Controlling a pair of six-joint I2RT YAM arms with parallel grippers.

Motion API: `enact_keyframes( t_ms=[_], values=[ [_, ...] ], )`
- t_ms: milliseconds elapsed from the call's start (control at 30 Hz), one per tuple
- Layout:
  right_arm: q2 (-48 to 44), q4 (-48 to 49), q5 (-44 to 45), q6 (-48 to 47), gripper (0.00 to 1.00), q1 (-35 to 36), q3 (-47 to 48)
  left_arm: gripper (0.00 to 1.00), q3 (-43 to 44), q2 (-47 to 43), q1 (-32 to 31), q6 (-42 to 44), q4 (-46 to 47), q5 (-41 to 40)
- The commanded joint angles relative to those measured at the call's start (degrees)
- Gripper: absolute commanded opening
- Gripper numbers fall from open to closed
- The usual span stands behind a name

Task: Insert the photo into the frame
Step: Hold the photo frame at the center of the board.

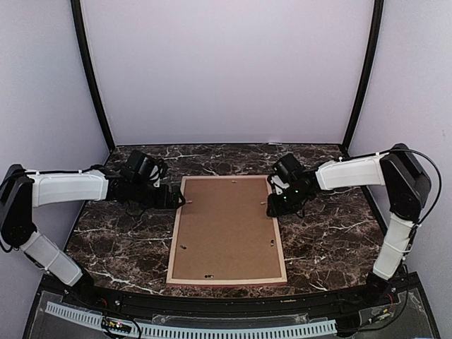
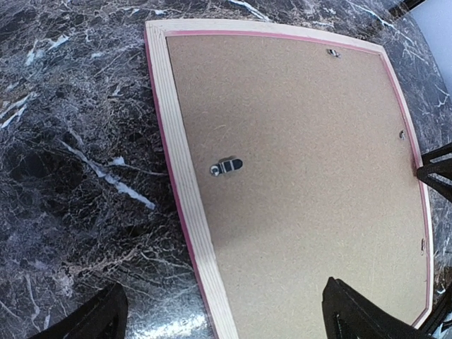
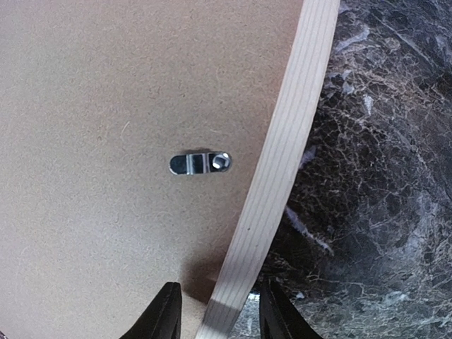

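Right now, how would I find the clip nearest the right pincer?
The frame lies face down mid-table. On its brown board, near the right edge, a silver clip sits ahead of the right pincer. No other clip is that close.

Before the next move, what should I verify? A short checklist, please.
1. The frame lies back up on the table: ok.
2. The backing board sits inside the frame: ok.
3. The right gripper straddles the frame's right rail: ok.
4. Its jaws closed firmly on that rail: not yet.
5. The left gripper is open above the left rail: ok.
6. The photo is in view: not ok.
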Motion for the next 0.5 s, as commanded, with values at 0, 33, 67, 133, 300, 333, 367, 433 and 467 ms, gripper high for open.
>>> enact_keyframes(
  t_ms=[0, 33, 67, 133, 300, 333, 367, 433, 467],
  values=[
    [0.96, 1.2, -0.68, 0.02, 0.37, -0.65, -0.14, 0.99, 1.81, 1.31, 0.45, 1.16, -0.63, -1.02],
    [1.08, 1.21, -0.72, 0.04, 0.35, -0.76, -0.26, 0.99, 2.13, 1.79, 0.47, 1.26, -0.6, -1.51],
    [1.26, 1.27, -0.72, 0.09, 0.34, -0.77, -0.37, 0.99, 2.35, 1.96, 0.52, 1.33, -0.72, -1.81],
    [1.5, 1.51, -0.79, 0.18, 0.31, -0.91, -0.5, 0.99, 3.02, 2.6, 0.63, 1.61, -0.89, -2.84],
    [1.4, 1.89, -0.87, 0.61, 0.24, -0.96, -1.28, 0.99, 5.73, 5.51, 1.21, 3.73, -1.68, -3.38],
    [1.33, 1.85, -0.65, 0.67, 0.23, -0.96, -1.45, 0.99, 6.54, 5.97, 1.26, 4.35, -2.02, -3.71],
    [1.25, 1.76, -0.33, 0.71, 0.21, -0.96, -1.7, 0.99, 6.93, 6.93, 1.31, 4.67, -2.22, -3.83],
    [0.74, 1.58, 0.43, 1.08, 0.18, -0.98, -2.49, 0.99, 8.09, 8.5, 1.35, 5.47, -2.53, -4.11],
    [0.35, 1.64, 0.84, 1.38, 0.17, -0.97, -2.98, 0.99, 8.76, 9.52, 1.36, 6.01, -2.56, -4.31]
  ],
)
